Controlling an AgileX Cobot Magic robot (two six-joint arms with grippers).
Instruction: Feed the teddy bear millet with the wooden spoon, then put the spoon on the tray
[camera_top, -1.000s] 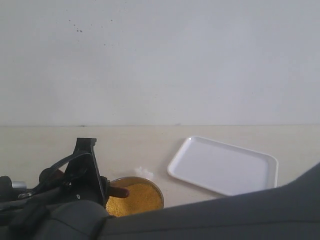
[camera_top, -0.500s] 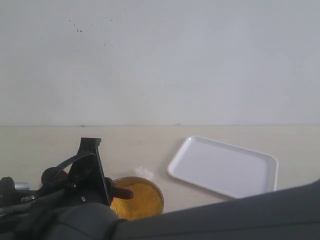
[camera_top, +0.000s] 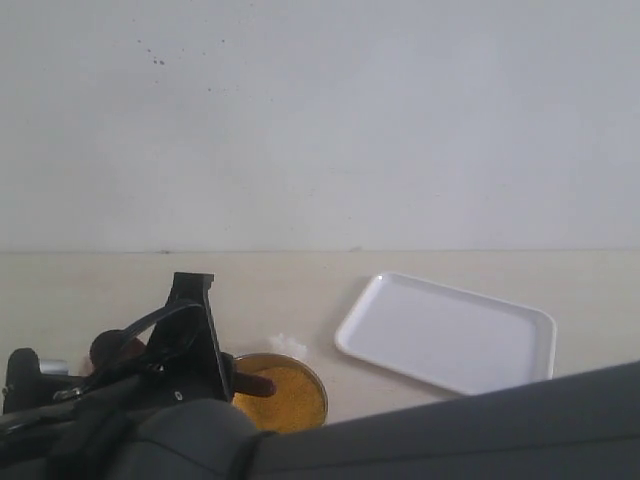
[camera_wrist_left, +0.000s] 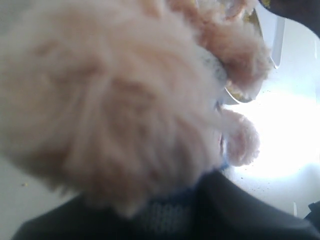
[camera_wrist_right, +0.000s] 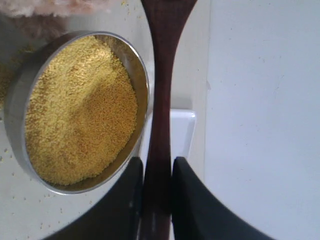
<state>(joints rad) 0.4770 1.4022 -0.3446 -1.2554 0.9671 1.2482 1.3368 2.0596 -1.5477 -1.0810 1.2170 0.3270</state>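
Across the exterior view, a white wall fills the upper half and a pale table the lower. The tray, white and bare, lies right of centre. Low and left of centre sits a metal bowl heaped with yellow millet. The rounded end of the wooden spoon pokes over the millet from behind a black arm at the lower left. A grey, blurred arm body covers the bottom edge.

Left wrist view: the teddy bear fills nearly the whole frame as soft, out-of-focus light-brown fur. A strip of its blue-and-white shirt shows at lower centre. The left gripper's dark fingers are visible along the bottom, clenched on the bear.

Right wrist view: the right gripper is clamped on the spoon's thin handle, one dark finger on each side. The spoon runs up the middle of the frame, just beside the bowl's rim. The bowl of millet fills the left half, bear fur edges the upper left corner, and a white tray corner shows behind the handle.
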